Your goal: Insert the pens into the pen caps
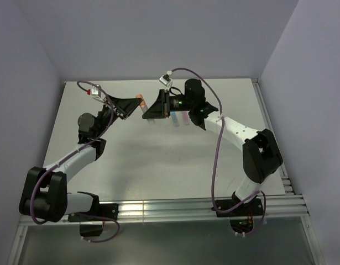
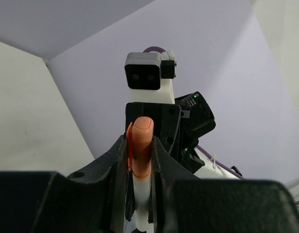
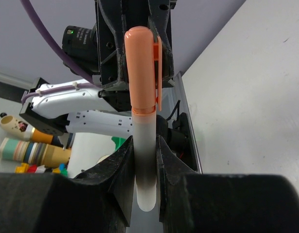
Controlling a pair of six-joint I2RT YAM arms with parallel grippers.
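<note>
The clear-whitish pen [image 3: 146, 155] and its orange pen cap [image 3: 142, 68] are held in the air between my two grippers, and the cap sits over the pen's end. My right gripper [image 3: 145, 145] is shut on the pen's body. My left gripper [image 2: 141, 141] is shut on the orange cap [image 2: 141, 145], with the whitish body [image 2: 142, 194] running below it. In the top view the left gripper [image 1: 137, 105] and right gripper [image 1: 150, 113] meet at the cap [image 1: 141, 100]. A light blue piece [image 1: 174, 119] and a pink piece [image 1: 185, 117] lie on the table beside the right gripper, partly hidden.
The pale table [image 1: 158, 160] ends in a metal rail [image 1: 186, 207] at the near edge by the arm bases. Purple walls close the back and sides. The right arm's purple cable [image 1: 216, 160] hangs over the table. Tape rolls [image 3: 23, 145] lie off the table.
</note>
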